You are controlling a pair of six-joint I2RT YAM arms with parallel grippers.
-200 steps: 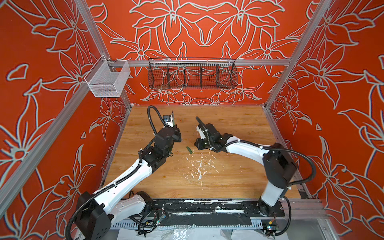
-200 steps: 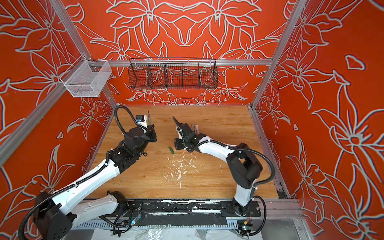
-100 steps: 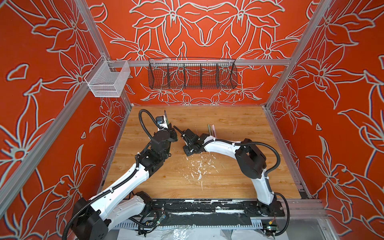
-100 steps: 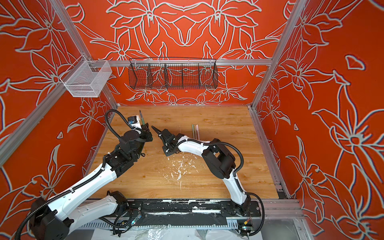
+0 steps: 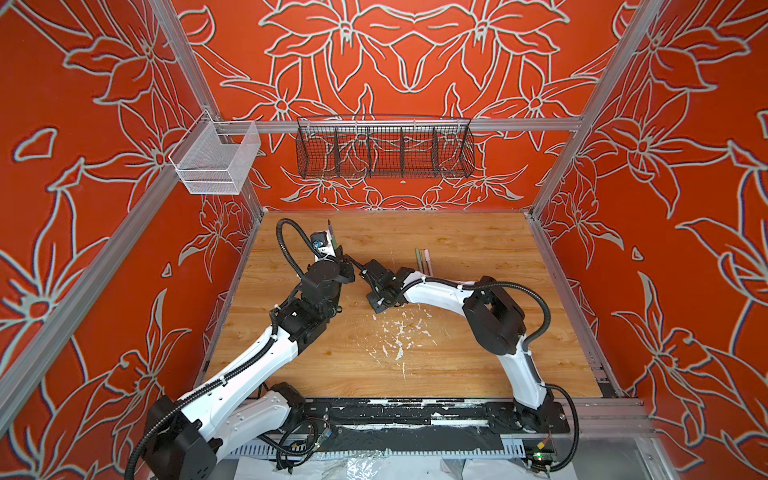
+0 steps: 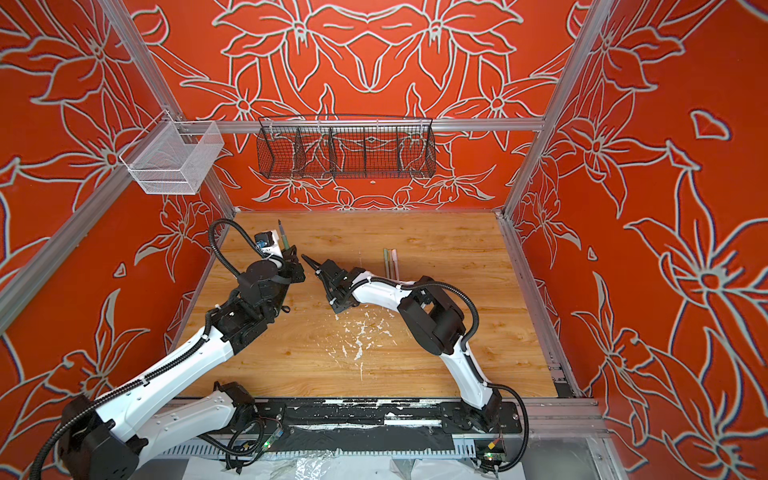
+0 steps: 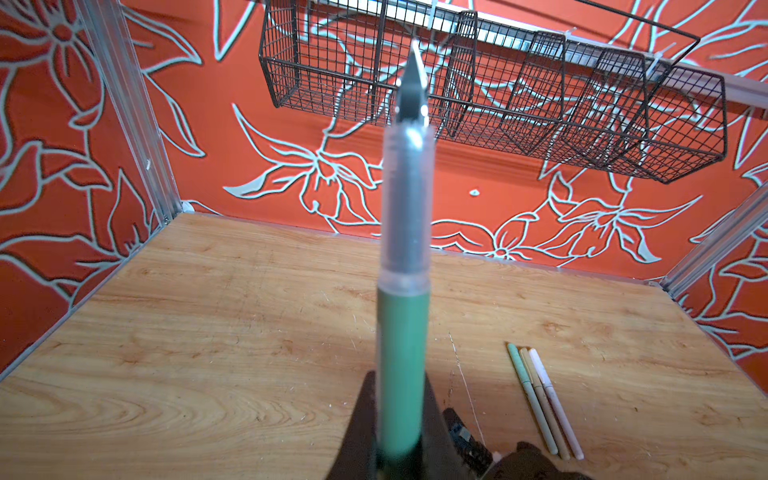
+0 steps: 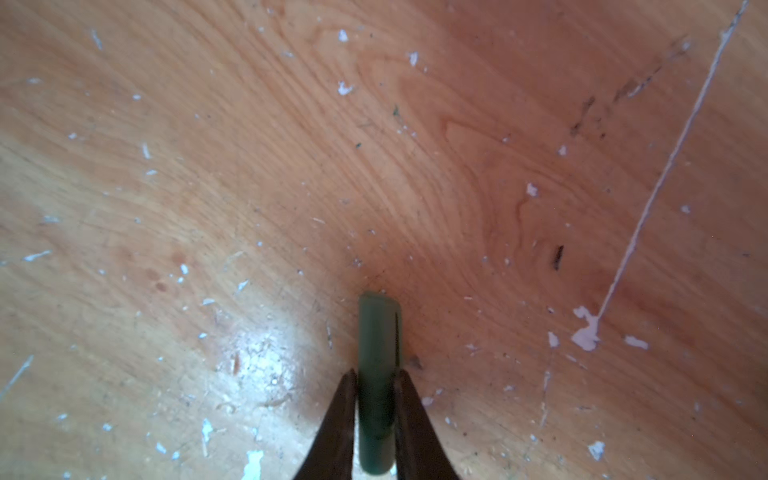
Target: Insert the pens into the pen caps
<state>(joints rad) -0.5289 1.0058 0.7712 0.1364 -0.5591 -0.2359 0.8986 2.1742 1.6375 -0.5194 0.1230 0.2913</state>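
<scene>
My left gripper (image 5: 338,254) (image 7: 398,376) is shut on the dark green pen (image 7: 402,340) low on its barrel. The pen's clear grip section and dark tip point up toward the back wall; in both top views it stands at the table's back left (image 5: 331,235) (image 6: 284,237). My right gripper (image 8: 377,372) is shut on the dark green pen cap (image 8: 378,336), whose free end sticks out past the fingertips close to the wood. In both top views the right gripper (image 5: 354,262) (image 6: 309,262) points at the left one, a short gap apart; the cap is hidden there.
Three pens, light green, tan and pale pink (image 5: 424,259) (image 7: 540,399), lie side by side at the back middle of the wooden table (image 5: 478,357). White paint flecks (image 5: 399,332) are scattered mid-table. A black wire basket (image 5: 384,149) and a white mesh basket (image 5: 216,162) hang on the walls.
The right gripper swung left to the dark green cap lying on the table and closed on it. The left arm carried its pen a little back and left.
</scene>
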